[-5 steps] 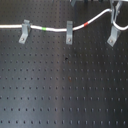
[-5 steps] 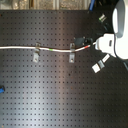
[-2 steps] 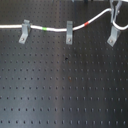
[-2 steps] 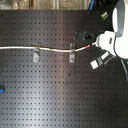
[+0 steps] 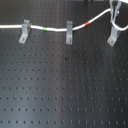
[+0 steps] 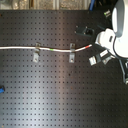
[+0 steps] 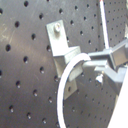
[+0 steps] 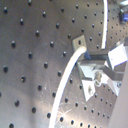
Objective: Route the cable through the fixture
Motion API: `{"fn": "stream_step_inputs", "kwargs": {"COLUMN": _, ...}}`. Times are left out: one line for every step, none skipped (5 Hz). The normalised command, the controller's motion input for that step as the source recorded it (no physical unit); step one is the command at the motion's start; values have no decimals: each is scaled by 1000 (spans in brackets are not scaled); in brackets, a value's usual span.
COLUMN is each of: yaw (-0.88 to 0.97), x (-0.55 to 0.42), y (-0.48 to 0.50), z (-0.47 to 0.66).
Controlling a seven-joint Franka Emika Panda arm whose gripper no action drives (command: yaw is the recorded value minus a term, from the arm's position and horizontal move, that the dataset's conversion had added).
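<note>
The white cable [image 5: 57, 30] runs from the first exterior view's left edge through two grey fixture clips [image 5: 24, 31] [image 5: 68, 33]. A green band [image 5: 46, 29] lies between them and a red band [image 5: 89, 22] just past the second. Beyond that the cable rises to my gripper [image 5: 116, 10], which is shut on it above the third clip [image 5: 114, 34]. A short loop of cable hangs toward that clip. In the second exterior view the gripper [image 6: 98, 49] sits right of the cable [image 6: 20, 48]. Both wrist views show the cable [image 7: 66, 85] [image 8: 67, 80] curving beside the clip [image 7: 61, 44].
A black perforated board [image 5: 65, 85] carries everything. A small blue object [image 6: 1, 90] lies at the second exterior view's left edge. The white arm body [image 6: 117, 35] fills the second exterior view's upper right, with dark hardware [image 6: 84, 30] beside it.
The gripper has shifted slightly with the cable end near the third clip. The cable's run through the first two clips looks unchanged.
</note>
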Motion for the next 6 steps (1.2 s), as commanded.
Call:
{"fn": "stream_step_inputs", "kwargs": {"yaw": 57, "x": -273, "y": 24, "z": 118}}
{"fn": "stream_step_inputs", "kwargs": {"yaw": -17, "x": -407, "y": -36, "z": 88}}
{"fn": "stream_step_inputs", "kwargs": {"yaw": -51, "x": -185, "y": 10, "z": 2}}
{"fn": "stream_step_inputs", "kwargs": {"yaw": 26, "x": 0, "y": 0, "z": 0}}
{"fn": "stream_step_inputs", "kwargs": {"yaw": 0, "x": -1, "y": 0, "z": -64}}
{"fn": "stream_step_inputs", "kwargs": {"yaw": 6, "x": -1, "y": -1, "z": -174}}
